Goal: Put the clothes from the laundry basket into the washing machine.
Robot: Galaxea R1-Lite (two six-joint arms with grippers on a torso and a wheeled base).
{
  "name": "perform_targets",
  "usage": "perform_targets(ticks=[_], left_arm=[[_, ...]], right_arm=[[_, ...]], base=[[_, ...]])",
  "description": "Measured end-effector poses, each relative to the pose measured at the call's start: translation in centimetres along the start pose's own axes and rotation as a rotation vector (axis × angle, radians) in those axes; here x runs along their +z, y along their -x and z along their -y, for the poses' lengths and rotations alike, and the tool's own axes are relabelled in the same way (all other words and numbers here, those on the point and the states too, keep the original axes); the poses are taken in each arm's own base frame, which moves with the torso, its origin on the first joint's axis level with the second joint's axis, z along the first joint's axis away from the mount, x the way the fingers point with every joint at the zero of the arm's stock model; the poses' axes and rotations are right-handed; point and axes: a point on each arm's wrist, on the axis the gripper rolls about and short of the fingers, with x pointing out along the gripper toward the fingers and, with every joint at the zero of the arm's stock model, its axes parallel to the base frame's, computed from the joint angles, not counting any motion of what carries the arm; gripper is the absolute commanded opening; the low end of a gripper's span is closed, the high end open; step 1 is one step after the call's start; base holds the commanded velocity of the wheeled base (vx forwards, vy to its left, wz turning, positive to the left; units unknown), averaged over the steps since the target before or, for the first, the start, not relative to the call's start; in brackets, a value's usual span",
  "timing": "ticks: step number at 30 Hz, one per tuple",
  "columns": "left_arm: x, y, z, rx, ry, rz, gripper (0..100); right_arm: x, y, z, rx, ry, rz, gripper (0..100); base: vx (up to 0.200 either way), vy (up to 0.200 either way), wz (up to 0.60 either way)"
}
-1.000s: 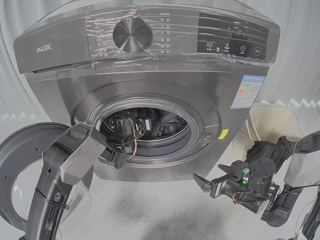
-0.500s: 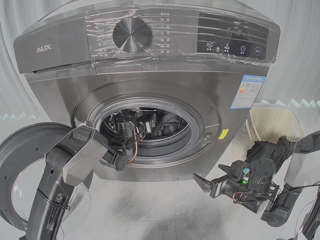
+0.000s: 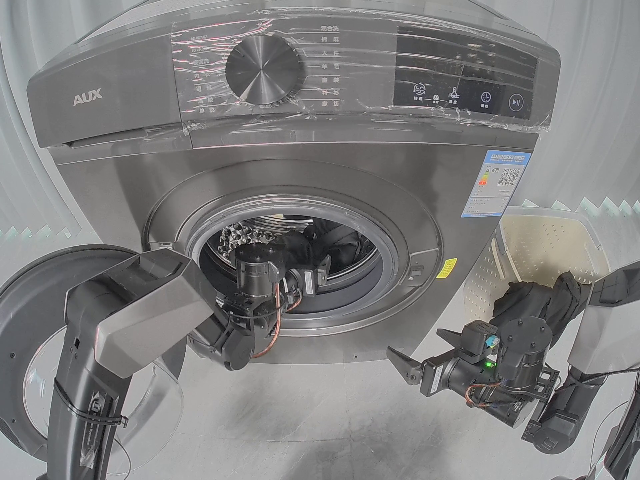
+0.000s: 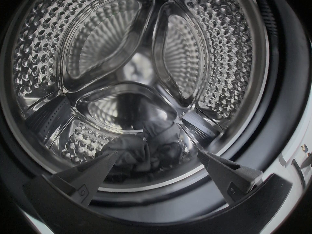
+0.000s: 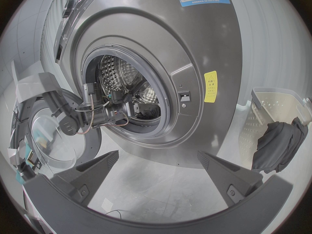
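We tag left gripper [image 4: 157,151] spread, empty, at mouth of grey steel washing machine [image 3: 320,161], centre; dark crumpled garment [image 3: 340,245] lies inside. Right gripper [image 5: 157,153] splayed lower right, likely readied for black cloth [image 3: 533,301] on cream perforated laundry basket [image 3: 557,238].

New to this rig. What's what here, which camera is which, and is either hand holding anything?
A two-armed robot faces a washer whose door is swung open on the robot's left. The wide picture comes from a camera on the robot's head. The other two come from a camera on each wrist; the two dark wedges low in them are that hand's own fingers. The left hand is at the drum mouth, open and empty; a dark garment lies at the bottom of the drum. The right hand hangs open and empty above the floor before the washer. On the robot's right stands a pale basket with dark clothes draped over its rim.
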Motion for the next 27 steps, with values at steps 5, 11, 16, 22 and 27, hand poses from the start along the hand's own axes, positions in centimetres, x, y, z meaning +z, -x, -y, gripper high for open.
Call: perform_targets(ticks=[5, 11, 16, 22, 27], left_arm=[[-1.2, 3.7, 1.8, -0.051, -0.020, -0.072, 100], [-1.6, 9.3, 3.3, -0.117, -0.037, -0.120, 100], [-0.3, 14.8, 3.4, -0.159, -0.030, -0.150, 100], [2.4, 20.8, 2.4, -0.171, 0.007, -0.129, 100], [3.7, 25.3, 1.0, -0.174, 0.027, -0.115, 100]], right_arm=[[0.0, 0.1, 0.0, -0.001, 0.000, -0.003, 100], [-0.1, 0.2, 0.2, -0.008, 0.000, -0.005, 100], [0.0, 0.7, 0.6, -0.022, 0.001, -0.010, 100], [0.4, 2.1, 0.9, -0.046, 0.005, -0.003, 100], [0.9, 3.8, 1.6, -0.083, 0.008, 0.011, 100]], base=[[0.000, 0.000, 0.00], [0.000, 0.000, 0.00], [0.000, 0.000, 0.00], [0.000, 0.000, 0.00], [0.000, 0.000, 0.00]])
